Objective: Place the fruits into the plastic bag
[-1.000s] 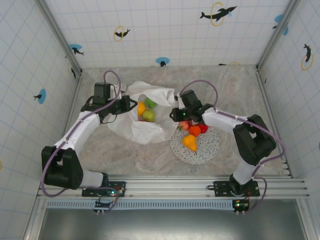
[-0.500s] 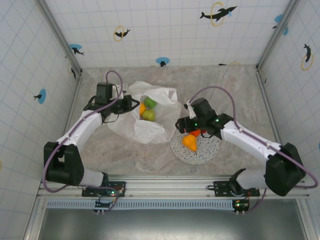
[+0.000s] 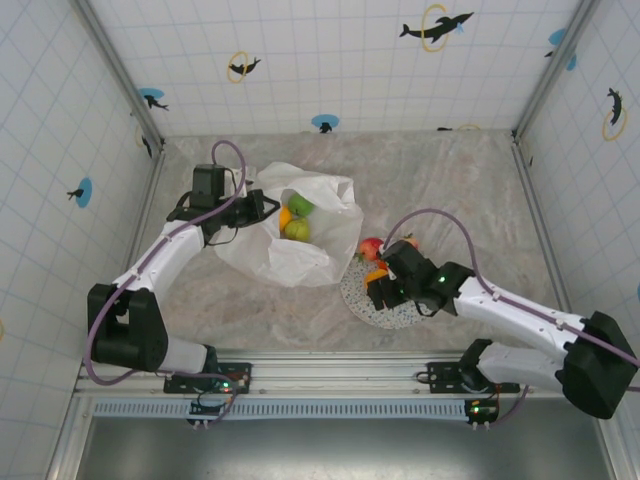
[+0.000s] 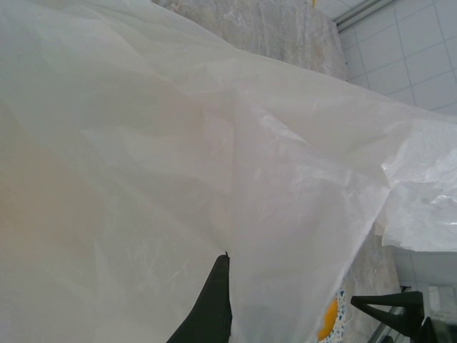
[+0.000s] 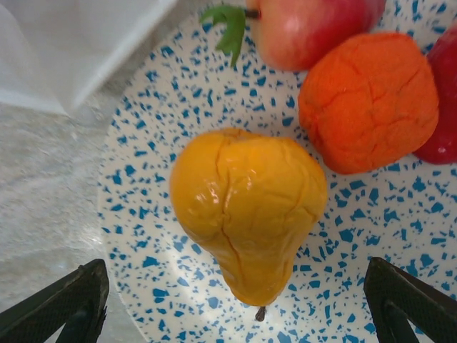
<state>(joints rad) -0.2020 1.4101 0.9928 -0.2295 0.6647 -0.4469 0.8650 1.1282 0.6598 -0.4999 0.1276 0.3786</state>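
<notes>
Left tool (image 3: 262, 208) clamps the plastic bag (image 3: 296, 264); right tool (image 5: 235, 264), open over the mid-frame yellow pear (image 5: 246, 207), could squirt it away pinching off-centre.

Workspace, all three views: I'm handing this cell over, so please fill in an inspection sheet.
Surface: marbled beige tabletop.
Job's things: plastic bag open, green fruits and a yellow-orange piece inside; yellow pear, orange fruit, red apple on the speckled plate.
Clutter: nothing seen.
Grippers: left gripper, jaws shut on the bag's edge; right gripper, jaws open above the yellow pear.
Cables: left cable and right cable, purple, loop above their arms.
Surroundings: tiled walls with dolphin stickers; metal rail at near edge.
</notes>
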